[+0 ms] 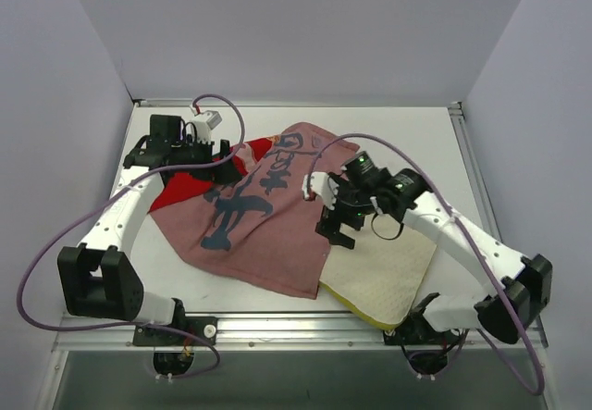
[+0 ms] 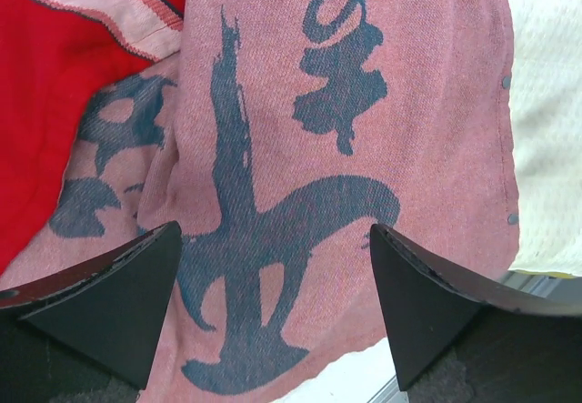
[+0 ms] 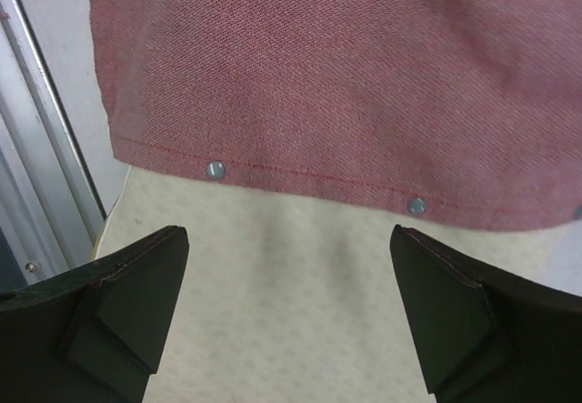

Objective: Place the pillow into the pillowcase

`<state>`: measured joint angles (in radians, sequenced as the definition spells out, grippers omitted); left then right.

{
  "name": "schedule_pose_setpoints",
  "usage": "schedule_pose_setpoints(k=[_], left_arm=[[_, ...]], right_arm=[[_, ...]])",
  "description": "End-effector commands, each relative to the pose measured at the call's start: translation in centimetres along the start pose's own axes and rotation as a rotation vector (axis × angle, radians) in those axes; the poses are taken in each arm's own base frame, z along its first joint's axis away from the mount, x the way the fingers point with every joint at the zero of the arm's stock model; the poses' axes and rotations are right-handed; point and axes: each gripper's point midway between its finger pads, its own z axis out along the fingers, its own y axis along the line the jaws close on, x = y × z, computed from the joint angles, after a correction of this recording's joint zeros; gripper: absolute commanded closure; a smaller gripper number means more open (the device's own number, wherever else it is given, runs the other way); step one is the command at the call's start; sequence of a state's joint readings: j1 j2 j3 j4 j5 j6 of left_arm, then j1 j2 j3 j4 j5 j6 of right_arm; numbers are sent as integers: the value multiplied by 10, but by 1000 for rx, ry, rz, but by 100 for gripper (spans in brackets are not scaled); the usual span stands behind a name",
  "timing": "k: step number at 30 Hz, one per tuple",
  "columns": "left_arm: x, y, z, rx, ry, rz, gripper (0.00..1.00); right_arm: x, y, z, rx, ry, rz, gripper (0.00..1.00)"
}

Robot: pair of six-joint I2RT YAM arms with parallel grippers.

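Left tool [image 2: 273,230] is spread wide with nothing in it, over the one pillowcase [image 1: 250,216], which lies mostly pink side up on the surface [image 1: 435,142] with a red bit at its left. One pillow [image 1: 379,276] sticks out at the near right, and the hem [image 3: 309,180] with two snaps [image 3: 215,169] lies across it. Right tool [image 3: 286,235] is wide open too, empty, above that hem.

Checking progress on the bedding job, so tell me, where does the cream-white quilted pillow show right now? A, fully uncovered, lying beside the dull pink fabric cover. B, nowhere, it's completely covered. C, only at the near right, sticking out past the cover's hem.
C: the cream-white quilted pillow shows only at the near right, beyond the hem of the dull pink fabric pillowcase, which lies over the rest of it.
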<state>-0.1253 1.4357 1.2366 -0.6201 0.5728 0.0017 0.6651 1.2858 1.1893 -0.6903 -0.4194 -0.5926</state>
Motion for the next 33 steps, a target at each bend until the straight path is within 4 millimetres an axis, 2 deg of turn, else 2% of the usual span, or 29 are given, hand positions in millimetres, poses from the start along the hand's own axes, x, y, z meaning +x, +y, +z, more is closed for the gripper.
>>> schedule_pose_setpoints(k=[1, 2, 4, 5, 7, 8, 9, 10, 11, 12, 13, 14, 15, 16, 17, 19, 20, 21, 23, 24, 25, 26, 27, 28, 30, 31, 32, 33], left_arm=[[-5, -8, -17, 12, -41, 3, 7], [3, -3, -21, 3, -22, 8, 7], [8, 1, -27, -15, -26, 47, 7], [17, 2, -27, -9, -10, 51, 7], [22, 0, -30, -1, -5, 106, 8], [26, 0, -30, 3, 2, 113, 9], [27, -1, -30, 8, 2, 138, 12], [27, -2, -30, 16, 4, 154, 15], [29, -3, -28, 20, 10, 174, 18], [28, -4, -27, 20, 12, 199, 22], [29, -8, -21, 31, 29, 252, 31], [29, -9, -17, 28, 40, 281, 36], [27, -9, -12, 34, 49, 326, 39], [28, -21, -6, 60, 64, 371, 45], [26, -24, -2, 64, 70, 399, 46], [22, -37, 7, 110, 79, 468, 43], [23, -49, 11, 162, 77, 497, 39], [22, -59, 12, 213, 62, 524, 34], [24, -72, 21, 254, 35, 577, 29], [26, -74, 24, 262, 30, 619, 28], [31, -76, 28, 265, 44, 650, 28], [38, -84, 31, 289, 63, 694, 28], [40, -85, 34, 288, 67, 750, 28], [34, -84, 36, 269, 52, 764, 28], [22, -84, 41, 247, 37, 700, 24], [16, -84, 44, 235, 34, 675, 23], [-10, -83, 46, 172, -8, 672, 22], [-11, -83, 63, 155, 19, 615, 21]], right_arm=[[11, 3, 41, 9, 150, -45, 0], [9, 5, 56, 3, 172, -34, 0], [-2, 8, 69, -4, 181, -21, 0], [0, 10, 83, -28, 201, 9, 0], [4, 11, 95, -43, 232, 73, 8], [15, 11, 105, -64, 266, 106, 20], [21, 11, 109, -85, 277, 139, 29], [31, 15, 111, -117, 288, 168, 61], [39, 9, 107, -126, 283, 210, 87], [41, 14, 104, -159, 266, 229, 100], [42, 15, 99, -176, 248, 222, 100], [45, 17, 86, -193, 221, 226, 100], [43, 20, 79, -210, 193, 211, 100], [37, 18, 65, -196, 146, 152, 100], [38, 19, 58, -198, 140, 138, 100], [34, 2, 42, -145, 90, 145, 100], [34, -3, 37, -136, 86, 160, 100], [31, -16, 30, -107, 71, 180, 100], [36, -18, 31, -131, 96, 209, 100], [32, -18, 28, -152, 93, 202, 100], [42, -6, 25, -224, 143, 226, 91], [43, -5, 23, -236, 157, 236, 83], [44, -6, 19, -237, 156, 276, 70], [48, -24, 7, -200, 112, 375, 48], [43, -42, -8, -191, 12, 561, 32], [40, -63, -16, -154, -19, 613, 22], [55, -88, -26, -85, -21, 705, 22], [61, -103, -29, -48, -16, 765, 23]])
